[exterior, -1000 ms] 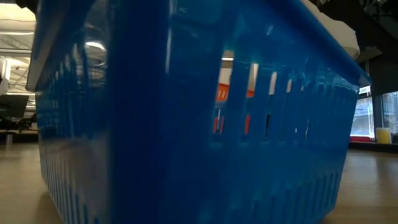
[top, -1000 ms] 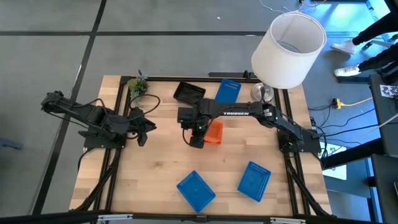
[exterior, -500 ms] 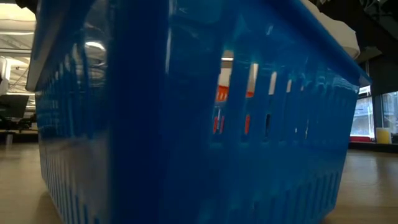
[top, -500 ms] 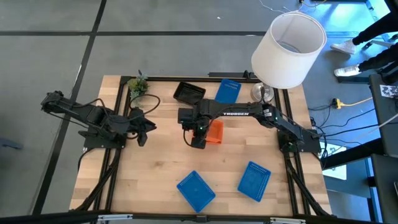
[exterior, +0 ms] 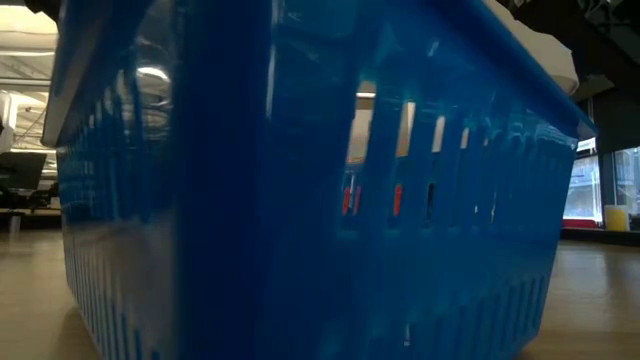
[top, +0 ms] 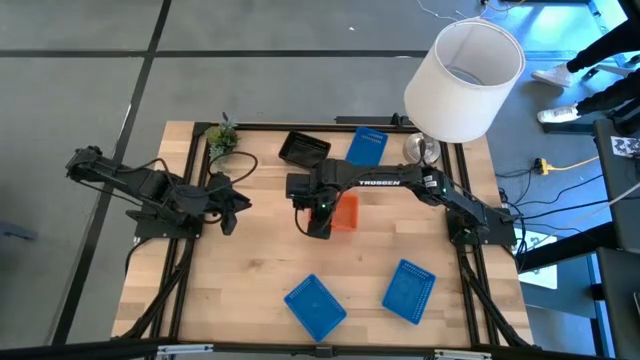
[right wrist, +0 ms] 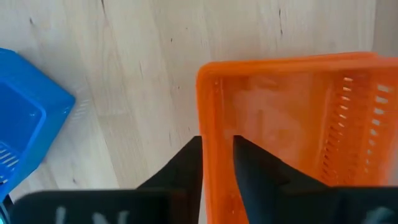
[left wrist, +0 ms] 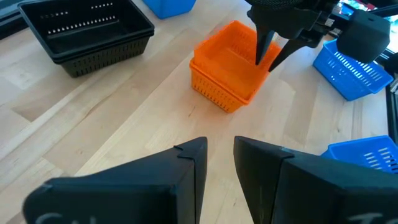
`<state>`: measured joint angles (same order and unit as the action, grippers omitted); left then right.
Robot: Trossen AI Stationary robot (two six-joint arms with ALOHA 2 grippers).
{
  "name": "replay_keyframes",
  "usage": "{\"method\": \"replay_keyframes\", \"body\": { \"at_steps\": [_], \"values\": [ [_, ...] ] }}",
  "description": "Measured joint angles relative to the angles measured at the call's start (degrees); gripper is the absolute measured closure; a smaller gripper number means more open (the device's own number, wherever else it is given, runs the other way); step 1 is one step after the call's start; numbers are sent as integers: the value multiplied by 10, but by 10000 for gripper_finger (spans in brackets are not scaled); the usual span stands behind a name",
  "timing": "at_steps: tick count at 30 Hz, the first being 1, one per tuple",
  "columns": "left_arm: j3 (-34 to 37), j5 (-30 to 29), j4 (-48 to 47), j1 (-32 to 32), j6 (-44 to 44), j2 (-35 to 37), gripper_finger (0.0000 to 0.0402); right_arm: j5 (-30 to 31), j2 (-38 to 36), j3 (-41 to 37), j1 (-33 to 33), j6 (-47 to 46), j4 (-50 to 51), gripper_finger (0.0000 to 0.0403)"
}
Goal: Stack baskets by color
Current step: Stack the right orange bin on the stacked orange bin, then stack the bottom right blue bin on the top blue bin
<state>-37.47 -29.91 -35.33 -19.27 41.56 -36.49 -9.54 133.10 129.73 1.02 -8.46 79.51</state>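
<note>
A stack of nested orange baskets (top: pixel 345 212) (left wrist: pixel 233 71) rests on the table's middle. My right gripper (top: pixel 318 222) (right wrist: pixel 216 142) points down over the stack's short left wall, open, with one finger inside the top basket and one outside. Black baskets (top: pixel 303 149) and one blue basket (top: pixel 366 146) sit at the far side. Two more blue baskets (top: pixel 315 305) (top: pixel 408 290) lie near the front edge. One of them (exterior: pixel 300 200) fills the low view. My left gripper (top: pixel 230 205) (left wrist: pixel 221 162) waits open at the table's left.
A big white lampshade (top: pixel 465 80) stands over the far right corner, and a small green plant (top: pixel 222 138) sits at the far left corner. Bare wood (top: pixel 250 270) lies between the left arm and the near blue baskets.
In the low view, the upper patch of orange seen through the blue basket's slots has dropped away and only the lower patch remains. The top orange basket has sunk onto the orange ones beneath it. Both arms have kept their places.
</note>
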Motion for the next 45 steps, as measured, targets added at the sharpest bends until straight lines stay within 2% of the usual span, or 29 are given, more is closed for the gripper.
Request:
{"method": "replay_keyframes", "body": {
  "at_steps": [8,12,17,23,25,28,33,39,45],
  "values": [
    [0,4,0,0,0,0,331,4,0,53,8,-2,41,313],
    [0,31,0,0,-1,0,331,26,-43,40,9,-1,25,313],
    [0,53,0,0,-1,0,331,83,-89,44,9,15,34,313],
    [-1,55,6,0,-35,-30,331,89,-157,45,6,28,67,313],
    [-1,73,24,0,-53,-57,331,81,-177,44,1,42,66,313],
    [-1,97,70,-2,-91,-96,331,36,-205,45,-9,58,73,313],
    [-1,100,100,-9,-117,-137,331,-13,-235,42,-34,57,107,313],
    [-1,108,108,-18,-118,-160,331,-27,-272,17,-80,-1,104,313],
    [0,111,113,-26,-117,-167,331,39,-332,-74,-111,-86,105,313]
  ]
}}
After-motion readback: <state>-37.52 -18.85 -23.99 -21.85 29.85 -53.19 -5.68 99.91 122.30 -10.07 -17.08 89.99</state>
